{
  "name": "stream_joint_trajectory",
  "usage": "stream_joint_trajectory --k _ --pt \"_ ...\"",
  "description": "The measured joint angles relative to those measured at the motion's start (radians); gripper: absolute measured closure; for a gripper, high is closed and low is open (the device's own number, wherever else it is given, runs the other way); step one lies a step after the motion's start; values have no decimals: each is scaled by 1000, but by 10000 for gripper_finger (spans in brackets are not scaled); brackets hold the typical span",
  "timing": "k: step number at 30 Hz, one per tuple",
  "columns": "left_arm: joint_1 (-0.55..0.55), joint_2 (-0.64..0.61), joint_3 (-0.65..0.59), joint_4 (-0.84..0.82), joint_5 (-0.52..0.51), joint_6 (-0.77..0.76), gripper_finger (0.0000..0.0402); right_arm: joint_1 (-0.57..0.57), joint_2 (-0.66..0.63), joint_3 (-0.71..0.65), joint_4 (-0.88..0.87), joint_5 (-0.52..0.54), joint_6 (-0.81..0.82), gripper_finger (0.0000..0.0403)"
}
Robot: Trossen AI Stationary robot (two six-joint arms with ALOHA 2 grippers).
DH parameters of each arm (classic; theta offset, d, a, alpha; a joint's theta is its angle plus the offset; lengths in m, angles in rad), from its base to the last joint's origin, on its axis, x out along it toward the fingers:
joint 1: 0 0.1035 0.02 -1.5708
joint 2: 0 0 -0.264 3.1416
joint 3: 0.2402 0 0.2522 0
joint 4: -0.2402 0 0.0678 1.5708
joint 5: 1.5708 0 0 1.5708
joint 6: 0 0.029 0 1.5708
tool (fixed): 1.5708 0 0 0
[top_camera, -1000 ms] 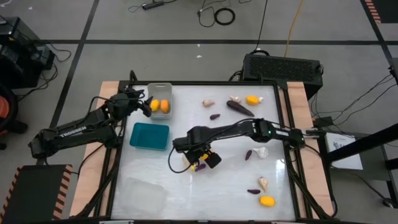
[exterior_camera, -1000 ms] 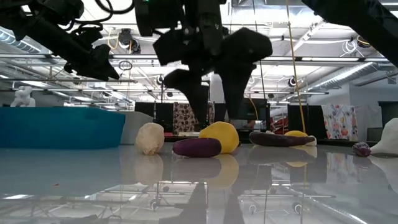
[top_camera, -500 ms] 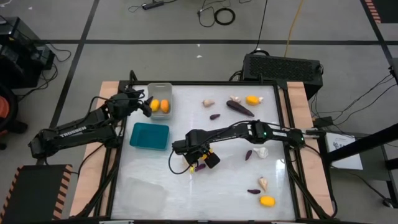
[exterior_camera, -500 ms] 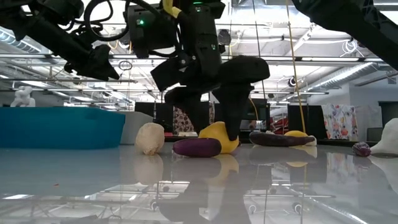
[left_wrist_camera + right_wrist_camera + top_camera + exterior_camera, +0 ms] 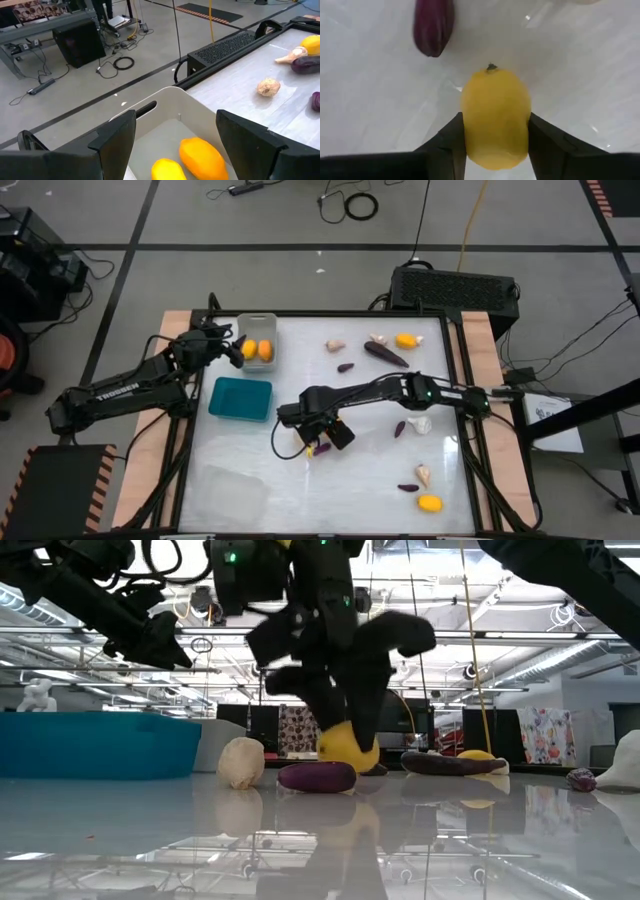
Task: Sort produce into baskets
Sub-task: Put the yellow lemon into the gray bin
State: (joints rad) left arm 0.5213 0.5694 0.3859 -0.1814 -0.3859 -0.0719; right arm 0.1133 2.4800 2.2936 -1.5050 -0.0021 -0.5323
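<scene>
My right gripper [image 5: 312,440] is down at the table's middle, shut on a yellow fruit [image 5: 495,122]. A small purple eggplant [image 5: 317,777] and a cream garlic bulb [image 5: 241,762] lie on the table close beside it. My left gripper [image 5: 226,346] is open and empty, hovering at the left side of the light grey bin [image 5: 257,330]. That bin holds two yellow fruits [image 5: 202,157]. The teal bin [image 5: 240,398] stands in front of the grey one. The clear bin [image 5: 235,490] is at the near left. My right gripper pinches the yellow fruit by its two long sides [image 5: 470,135] between its two fingers [image 5: 451,145]. The fingers come from above, pointing down. The fruit's stem end [image 5: 491,67] points away from the wrist. Whether the fruit rests on the table or is just clear, I cannot tell.
More produce lies loose: garlic bulbs [image 5: 335,346], a yellow fruit [image 5: 405,340] and the larger eggplant [image 5: 385,354] at the far right. An eggplant [image 5: 400,428] and garlic [image 5: 422,423] lie at mid right. Garlic, an eggplant and a yellow fruit [image 5: 429,502] lie at the near right.
My right gripper has come down over the yellow fruit with its fingers wide apart, then shut them on the fruit's sides. The eggplant and garlic beside it have stayed in place.
</scene>
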Motion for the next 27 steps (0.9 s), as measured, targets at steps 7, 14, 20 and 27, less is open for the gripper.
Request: stream_joint_trajectory --k 7,14,20,27 --pt "0 0 0 0 0 0 118 -48 -84 0 76 45 -37 238" --pt "0 0 0 8 -2 -1 118 -139 -137 1 414 99 -109 238" --pt "0 0 0 7 -1 -1 118 -224 -128 2 797 44 -109 235" --pt "0 0 0 5 4 -1 118 -305 -127 1 1073 -41 35 234"
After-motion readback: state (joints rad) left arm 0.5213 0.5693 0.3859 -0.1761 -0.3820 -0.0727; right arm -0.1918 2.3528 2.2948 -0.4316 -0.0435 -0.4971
